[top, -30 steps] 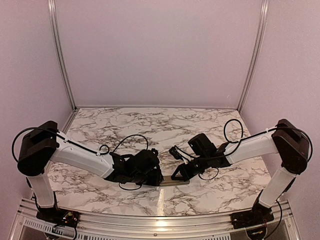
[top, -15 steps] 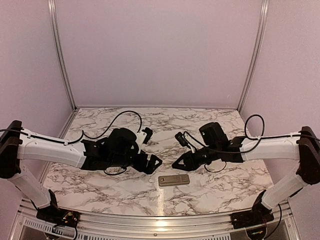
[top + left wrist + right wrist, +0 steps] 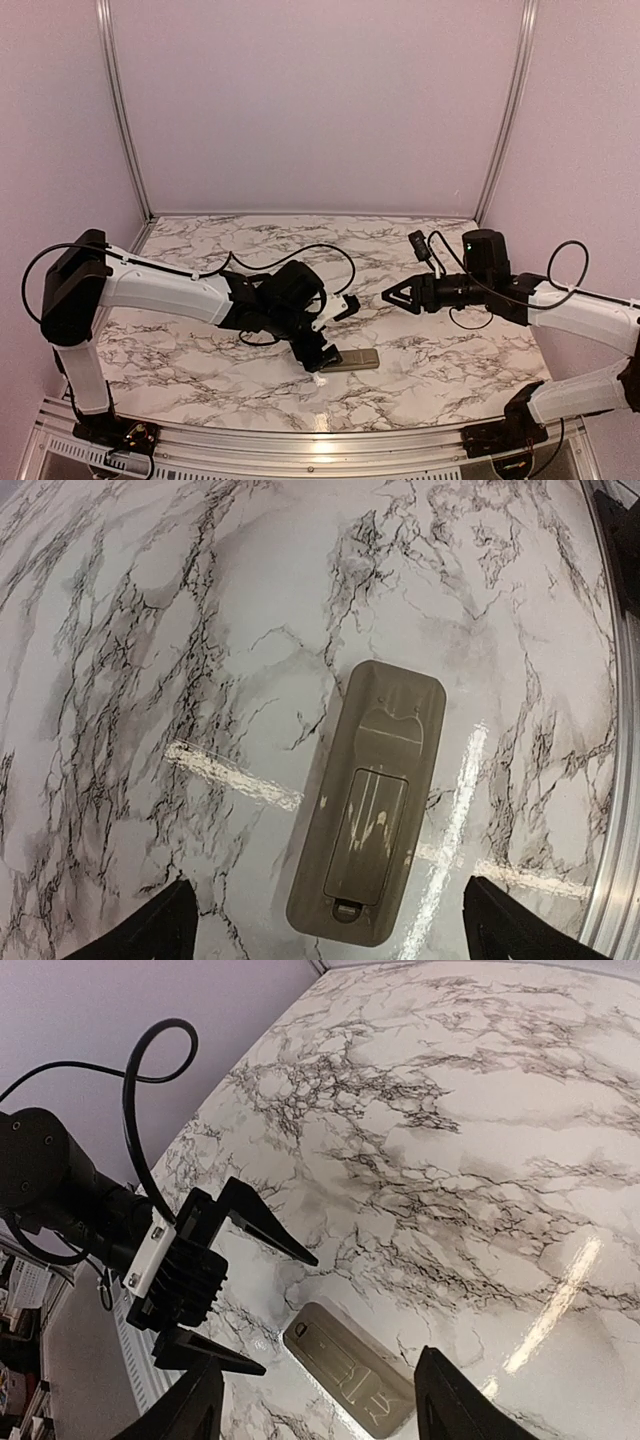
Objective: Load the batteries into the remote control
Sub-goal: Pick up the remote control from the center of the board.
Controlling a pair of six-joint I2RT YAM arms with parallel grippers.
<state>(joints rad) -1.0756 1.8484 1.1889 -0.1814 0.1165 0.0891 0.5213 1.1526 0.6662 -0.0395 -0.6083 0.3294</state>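
The remote control [image 3: 350,360] lies flat on the marble near the front edge, greyish back up with its cover panel shut [image 3: 370,800] [image 3: 352,1380]. My left gripper [image 3: 322,360] [image 3: 336,932] hovers open over the remote's left end, a finger on either side and nothing between them; it also shows in the right wrist view [image 3: 288,1314]. My right gripper [image 3: 392,296] [image 3: 320,1402] hangs open and empty in the air, back and to the right of the remote. The batteries are out of view.
The marble table [image 3: 250,250] is bordered by a metal rail [image 3: 330,445] along the front and lilac walls with metal corner posts [image 3: 120,110] behind. Black cables loop off both forearms [image 3: 310,255].
Both grippers lifted away from the remote. The left has since swung back down over its left end, open. The right has drawn off to the right and opened wider.
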